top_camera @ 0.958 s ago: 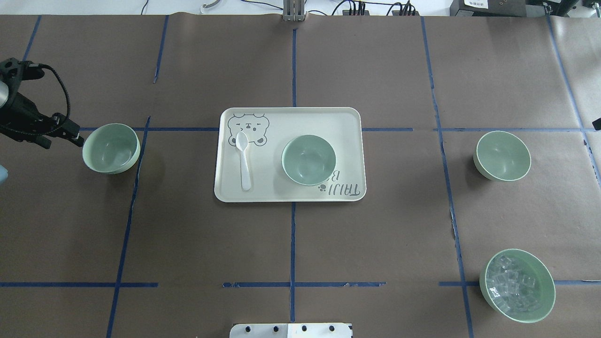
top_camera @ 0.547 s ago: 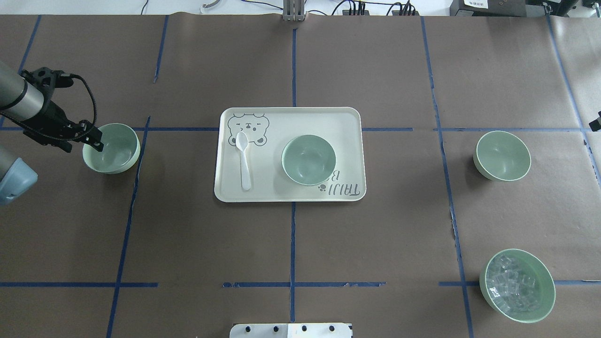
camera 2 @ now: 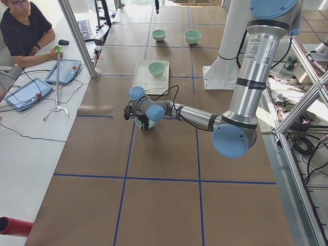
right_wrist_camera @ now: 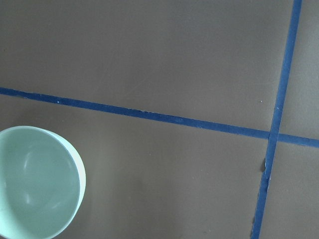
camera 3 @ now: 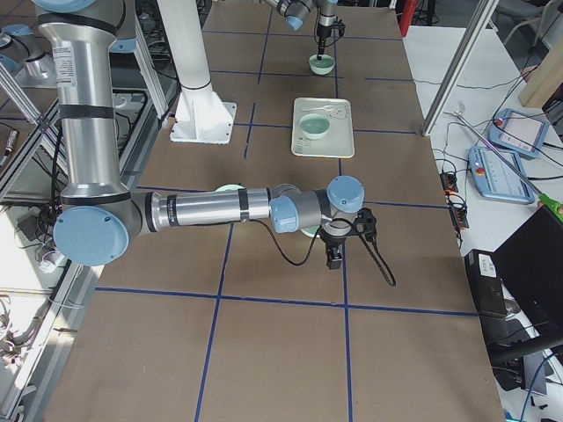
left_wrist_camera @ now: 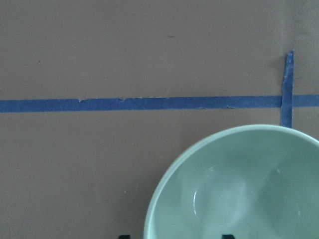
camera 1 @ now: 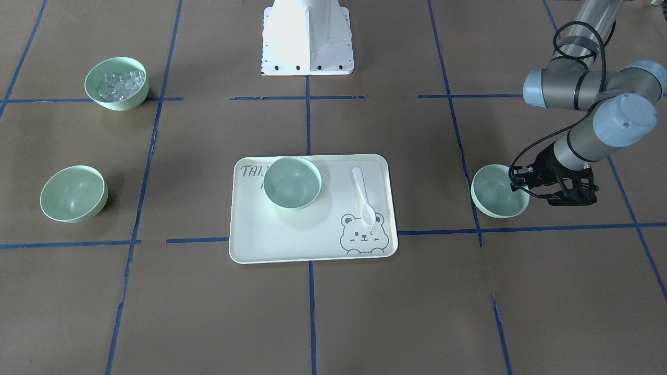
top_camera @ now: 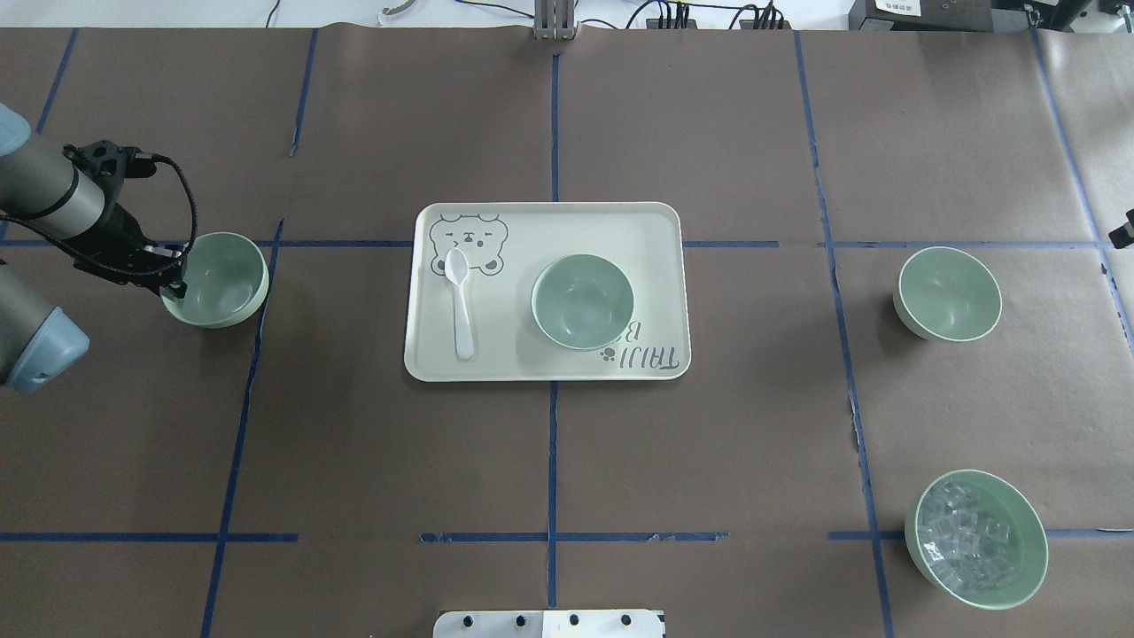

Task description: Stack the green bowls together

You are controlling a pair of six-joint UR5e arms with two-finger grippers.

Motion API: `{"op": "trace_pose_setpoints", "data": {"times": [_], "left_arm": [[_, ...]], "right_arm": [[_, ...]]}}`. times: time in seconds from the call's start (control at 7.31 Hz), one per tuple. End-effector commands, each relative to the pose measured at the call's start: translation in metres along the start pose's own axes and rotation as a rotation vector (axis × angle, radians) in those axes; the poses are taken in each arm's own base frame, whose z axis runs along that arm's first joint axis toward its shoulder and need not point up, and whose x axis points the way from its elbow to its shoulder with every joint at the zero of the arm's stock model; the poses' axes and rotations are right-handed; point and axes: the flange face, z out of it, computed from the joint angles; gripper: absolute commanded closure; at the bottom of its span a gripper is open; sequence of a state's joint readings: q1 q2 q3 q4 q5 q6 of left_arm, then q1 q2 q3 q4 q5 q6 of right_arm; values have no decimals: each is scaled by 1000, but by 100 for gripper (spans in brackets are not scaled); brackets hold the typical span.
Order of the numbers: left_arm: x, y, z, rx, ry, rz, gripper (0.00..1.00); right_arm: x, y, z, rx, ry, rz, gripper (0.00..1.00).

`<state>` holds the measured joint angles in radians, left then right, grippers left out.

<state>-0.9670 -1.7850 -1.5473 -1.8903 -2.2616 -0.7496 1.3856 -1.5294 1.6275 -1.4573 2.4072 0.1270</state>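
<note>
The tray [top_camera: 656, 232] held one green bowl [top_camera: 582, 301] and a spoon [top_camera: 459, 306]; the ice bowl [top_camera: 975, 539] held clear cubes. The left bowl [top_camera: 223, 279] and right bowl [top_camera: 948, 293] sat empty (well apart). My left gripper [top_camera: 175, 282], fingers apart, had moved onto the left bowl's rim. Whether my right gripper [camera 3: 334, 258] was closed, I couldn't tell.

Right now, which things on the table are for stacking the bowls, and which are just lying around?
For the job:
left bowl
bowl on the tray
right bowl

Just lying around:
tray
spoon
bowl of ice cubes
</note>
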Motion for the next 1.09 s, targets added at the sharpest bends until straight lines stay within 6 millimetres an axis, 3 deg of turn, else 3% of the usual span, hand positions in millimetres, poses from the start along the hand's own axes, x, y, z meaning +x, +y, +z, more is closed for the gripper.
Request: {"op": "trace_pose_setpoints", "data": {"times": [0.0,0.14,0.41,0.55,0.68,0.96], "left_arm": [[18,1,-17,24,18,17,100],[48,-5,-38,50,49,39,100],[141,-35,-90,114,141,-87,100],[212,-17,-80,70,189,-136,100],[271,-4,-81,45,229,-154,100],[363,8,-87,69,261,-182,100]], "right_arm": [[-1,0,0,1,0,-3,0],[-6,-4,-4,9,-4,-8,0],[-24,-6,4,-4,-15,-39,0],[-53,-7,16,-25,-22,-11,0],[-67,-7,24,-9,-29,16,0],[-79,-3,36,-10,-36,29,0]]}}
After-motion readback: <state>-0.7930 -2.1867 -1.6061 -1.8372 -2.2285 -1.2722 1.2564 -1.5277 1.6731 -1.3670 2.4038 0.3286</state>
